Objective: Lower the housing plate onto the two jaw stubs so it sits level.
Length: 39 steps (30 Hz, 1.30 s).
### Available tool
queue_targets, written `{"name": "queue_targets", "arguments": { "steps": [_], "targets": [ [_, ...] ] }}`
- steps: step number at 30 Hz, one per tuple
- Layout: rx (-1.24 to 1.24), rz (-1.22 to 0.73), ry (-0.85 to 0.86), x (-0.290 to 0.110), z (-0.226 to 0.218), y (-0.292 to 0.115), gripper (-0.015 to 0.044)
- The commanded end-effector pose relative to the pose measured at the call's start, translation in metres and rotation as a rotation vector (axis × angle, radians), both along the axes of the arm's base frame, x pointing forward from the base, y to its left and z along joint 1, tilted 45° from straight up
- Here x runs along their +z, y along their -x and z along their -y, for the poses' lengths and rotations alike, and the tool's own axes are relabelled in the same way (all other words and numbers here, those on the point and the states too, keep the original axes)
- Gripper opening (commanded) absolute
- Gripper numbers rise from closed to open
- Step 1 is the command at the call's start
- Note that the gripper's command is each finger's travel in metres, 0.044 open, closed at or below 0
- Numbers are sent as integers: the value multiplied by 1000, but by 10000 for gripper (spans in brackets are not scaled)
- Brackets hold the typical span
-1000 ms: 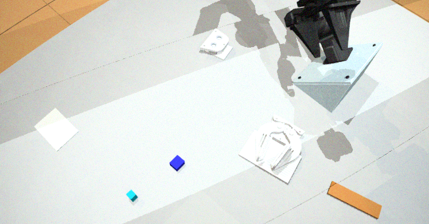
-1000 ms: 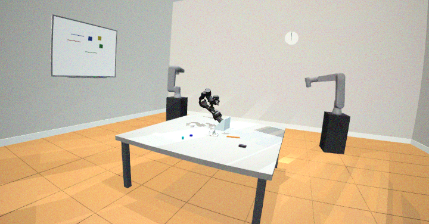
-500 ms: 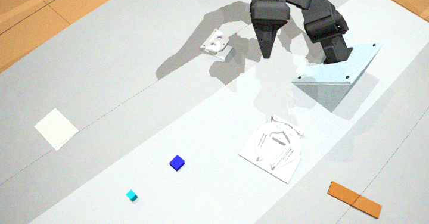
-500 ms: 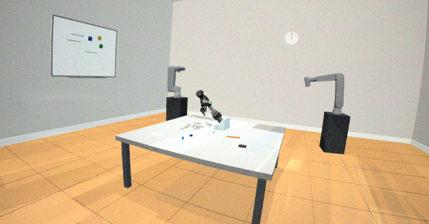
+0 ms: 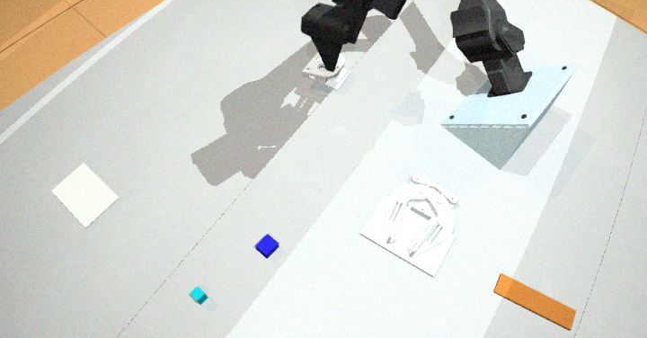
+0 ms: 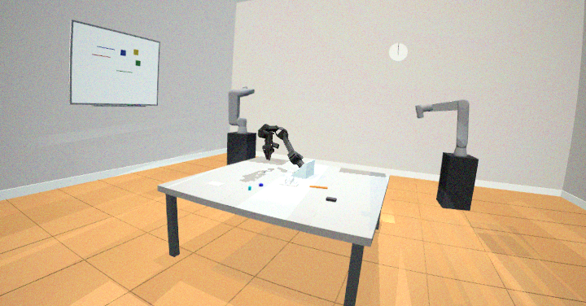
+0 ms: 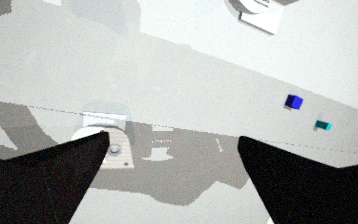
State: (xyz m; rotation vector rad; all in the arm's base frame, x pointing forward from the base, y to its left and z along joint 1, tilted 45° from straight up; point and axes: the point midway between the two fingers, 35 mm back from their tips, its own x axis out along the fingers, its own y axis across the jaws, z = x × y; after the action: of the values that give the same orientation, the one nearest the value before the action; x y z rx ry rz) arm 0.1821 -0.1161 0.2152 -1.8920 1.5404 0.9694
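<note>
The white housing plate [image 5: 311, 68] [image 7: 122, 159] lies on a small white stand [image 5: 342, 81] [image 7: 115, 119] near the arm, away from the jaws. My gripper [image 5: 332, 67] [image 6: 268, 158] [image 7: 175, 140] is open and empty, above the housing plate. In the wrist view the plate lies under the left fingertip, off to one side of the gap between the fingers. The white base [image 5: 428, 268] [image 7: 267, 25] holds two long jaws side by side, with a curved white piece [image 5: 423, 182] at its back. The jaw stubs are too small to make out. One fingertip is hidden in the top view.
The arm's slanted pale-blue mount [image 5: 480, 111] [image 6: 307, 170] stands behind the base. A blue block [image 5: 266, 245] [image 7: 294, 102], a cyan block [image 5: 198, 295] [image 7: 323, 125], a cream square [image 5: 84, 195] and an orange bar [image 5: 534, 301] [image 6: 318, 187] lie on the table. A dark block [image 6: 330, 198] lies farther right.
</note>
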Motion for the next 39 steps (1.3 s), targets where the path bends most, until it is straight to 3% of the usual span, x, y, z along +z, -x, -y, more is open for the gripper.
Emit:
{"name": "queue_targets", "arguments": {
  "steps": [1,12,18,39],
  "targets": [
    [-88,-31,48,13,21,12,440],
    [-254,-108,126,33,54,44,440],
    [-254,-107,128,6,80,50,440],
    [-255,-107,130,-8,95,53,440]
  ]
}}
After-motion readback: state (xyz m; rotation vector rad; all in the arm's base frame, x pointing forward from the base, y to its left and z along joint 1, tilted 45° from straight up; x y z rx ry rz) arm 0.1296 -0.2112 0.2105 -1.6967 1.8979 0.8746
